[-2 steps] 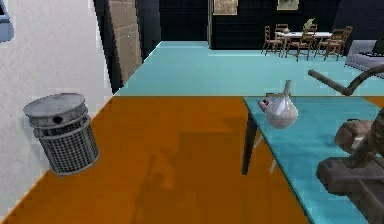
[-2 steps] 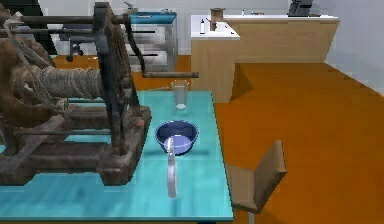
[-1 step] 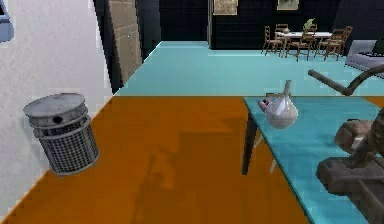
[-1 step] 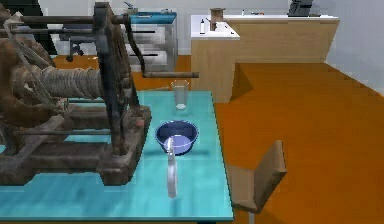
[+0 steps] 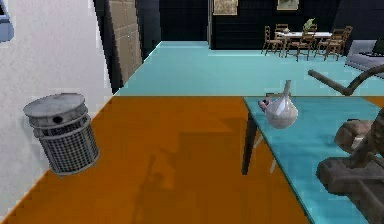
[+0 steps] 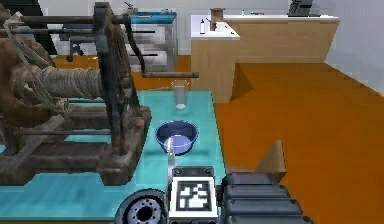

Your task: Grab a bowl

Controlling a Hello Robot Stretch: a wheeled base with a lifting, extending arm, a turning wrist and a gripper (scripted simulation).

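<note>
Bowl (image 6: 178, 133), round, glossy blue and thin-rimmed, stands on the smooth teal table (image 6: 203, 120) near its edge. Farther in on that table, a rough dark wooden machine (image 6: 70, 100) is cut off. Your square dark arm (image 6: 260, 200) reaches over the table. Its gripper (image 6: 170, 152) shows against the bowl, and you cannot tell whether it holds anything.
</note>
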